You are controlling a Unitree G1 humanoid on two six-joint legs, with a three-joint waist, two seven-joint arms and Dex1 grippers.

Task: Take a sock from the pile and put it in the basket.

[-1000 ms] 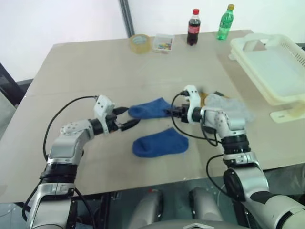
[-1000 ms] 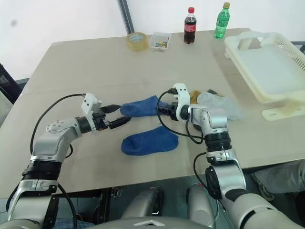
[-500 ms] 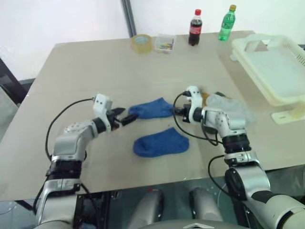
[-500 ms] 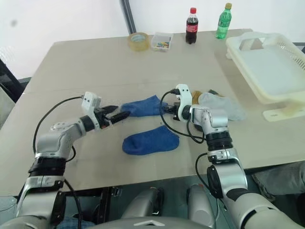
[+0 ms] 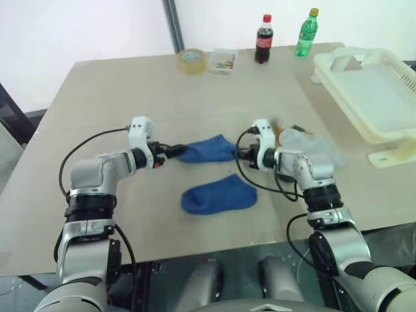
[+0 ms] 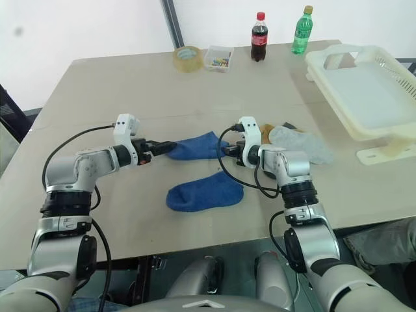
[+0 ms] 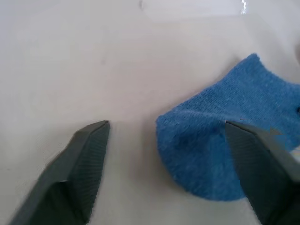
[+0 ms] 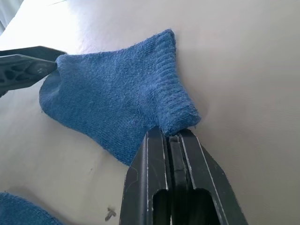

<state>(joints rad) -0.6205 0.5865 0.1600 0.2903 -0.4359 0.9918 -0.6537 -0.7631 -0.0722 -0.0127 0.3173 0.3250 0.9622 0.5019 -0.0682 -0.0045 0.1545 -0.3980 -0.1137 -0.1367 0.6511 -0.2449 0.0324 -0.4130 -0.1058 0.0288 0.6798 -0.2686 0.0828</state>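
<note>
Table [image 5: 130, 91], tan, broad, carrying everything.

Basket [image 5: 390, 133], cream, latticed sides, at the far right corner, partly overhanging the table edge. Nothing visible inside. Well apart from the socks.

Left arm [image 5: 97, 179] reaches in from the left, right arm [image 5: 312, 175] from the right; both point toward the table's middle, tips facing each other across one sock.

Pile [image 5: 305, 143], just behind the right wrist: pale grey-blue sock on top, a bit of mustard yellow and something dark at its rear edge. Mostly hidden by the arm.

Two blue socks lie flat to the left of the pile. The nearer one [image 5: 218, 194] sits alone closer to the robot, touched by nothing. The sock [image 5: 208, 149] farther back lies between the two grippers, on the table surface.

Right gripper [image 8: 169, 140]: fingers pressed together on the ribbed cuff of the sock (a small fold of cuff pinched between the tips). Rest of the sock trails away flat toward the other arm.

Left gripper [image 7: 166, 129]: fingers apart, at the toe end. One finger [image 7: 86, 150] rests on bare table beside the toe; the other [image 7: 255, 150] lies over the blue fabric. Not clamped on anything.

Far edge of table: tape roll [image 5: 191, 60], small clear box [image 5: 223, 59] with coloured bits, cola bottle [image 5: 264, 38], green bottle [image 5: 307, 31].
</note>
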